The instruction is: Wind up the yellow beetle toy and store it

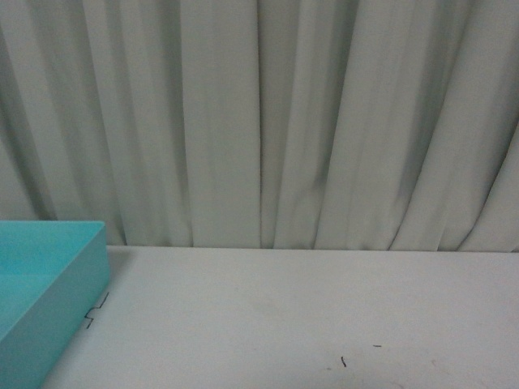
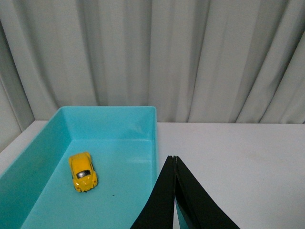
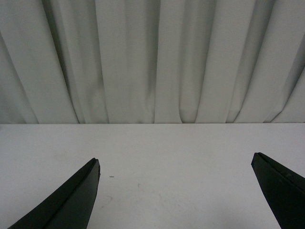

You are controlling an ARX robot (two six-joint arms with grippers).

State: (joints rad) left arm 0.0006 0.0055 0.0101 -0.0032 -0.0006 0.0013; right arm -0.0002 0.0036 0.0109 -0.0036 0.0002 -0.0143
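You'll find the yellow beetle toy (image 2: 82,171) upright on its wheels on the floor of the teal bin (image 2: 112,114), glossy, dark-windowed, near one side wall.

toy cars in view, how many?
1. The yellow beetle toy sits on the floor of the teal box, seen only in the left wrist view; the front view shows only part of the box's inside.

No readable text, label, brand, number or sign shows in any view.
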